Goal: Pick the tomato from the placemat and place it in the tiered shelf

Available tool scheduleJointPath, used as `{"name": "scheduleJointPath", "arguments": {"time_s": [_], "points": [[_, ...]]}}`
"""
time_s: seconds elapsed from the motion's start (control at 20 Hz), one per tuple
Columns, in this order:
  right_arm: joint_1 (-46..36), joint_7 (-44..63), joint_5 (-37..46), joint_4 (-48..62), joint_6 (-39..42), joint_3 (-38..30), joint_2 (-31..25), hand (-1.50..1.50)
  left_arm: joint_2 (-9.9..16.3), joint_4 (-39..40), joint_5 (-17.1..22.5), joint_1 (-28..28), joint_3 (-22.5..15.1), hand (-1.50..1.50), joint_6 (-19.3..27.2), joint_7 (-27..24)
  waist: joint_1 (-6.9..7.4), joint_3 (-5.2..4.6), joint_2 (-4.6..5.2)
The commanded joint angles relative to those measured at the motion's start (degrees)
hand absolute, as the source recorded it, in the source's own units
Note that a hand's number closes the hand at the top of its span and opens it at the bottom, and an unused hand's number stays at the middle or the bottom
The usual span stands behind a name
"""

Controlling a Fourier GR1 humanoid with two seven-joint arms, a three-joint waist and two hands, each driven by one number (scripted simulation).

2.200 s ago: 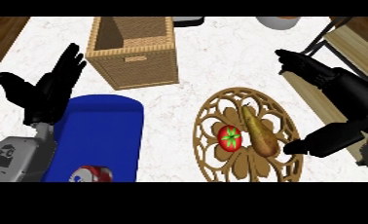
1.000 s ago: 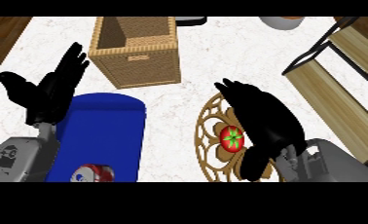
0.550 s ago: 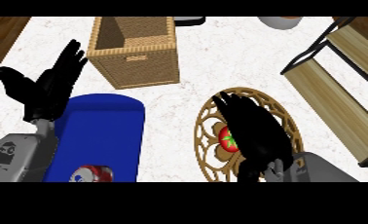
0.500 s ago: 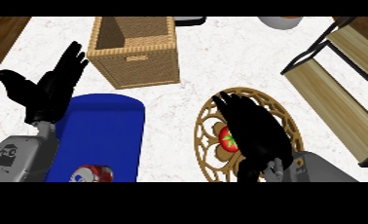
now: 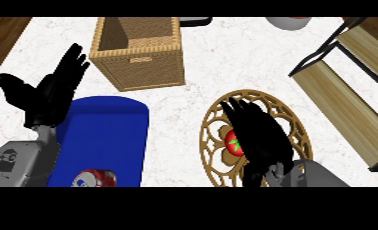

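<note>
Since the earliest frame the right hand (image 5: 255,134) has swung in from the right edge and now lies over the placemat (image 5: 214,124); over the last half second it has barely shifted. The left hand has stayed where it was throughout.

At the far left, the left hand (image 5: 48,94) rests open near the edge, fingers straight and pointing away, with its grey forearm running down to the near left corner. Just right of it lies a blue mat (image 5: 103,134), and on the mat's near edge sits a red and white can (image 5: 94,178), partly cut off. Farther away, a wicker basket (image 5: 140,51) stands on the white counter (image 5: 236,59).

Right of the blue mat is the round, wooden, openwork placemat. The tomato (image 5: 233,143) lies on it, left of its middle, red with a green star-shaped stem. The right hand covers the tomato's right side, palm down, with its fingers stretched toward the far-left rim of the placemat; they look straight rather than curled, so the hand reads as open and resting over the tomato, not wrapped round it. Whether the palm touches it cannot be told.

At the far right, the wooden boards of the tiered shelf (image 5: 332,84) run diagonally in a dark frame, well apart from the tomato. A grey bowl (image 5: 288,22) shows at the far edge.
</note>
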Motion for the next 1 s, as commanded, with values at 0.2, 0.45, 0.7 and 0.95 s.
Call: {"name": "scheduleJointPath", "arguments": {"time_s": [0.2, 0.45, 0.7, 0.95], "points": [[5.8, 0.2, 7.7, 2.7, 1.0, -0.3, 4.4, -1.50, -2.7, -0.1, -2.6, -1.4, -0.1, 0.00, 0.7, 1.6, -0.11, 0.02, 0.02], [5.7, -3.4, 12.2, 8.7, 1.5, -2.6, 9.2, -1.50, -2.9, 0.1, -3.2, -0.5, 1.7, 0.00, -0.8, 0.8, 0.05, 0.02, 0.04], [6.6, -6.7, 15.5, 14.9, 0.5, -3.0, 13.4, -1.50, -3.7, -2.8, -4.0, 1.0, 1.3, 0.00, -1.7, 2.5, 0.11, 0.02, 0.06], [7.1, -14.2, 14.9, 16.9, 3.0, -8.8, 11.0, 1.50, -2.7, 2.4, -3.4, -1.8, 5.2, 0.00, -3.8, 0.3, -0.09, 0.01, 0.08]]}}
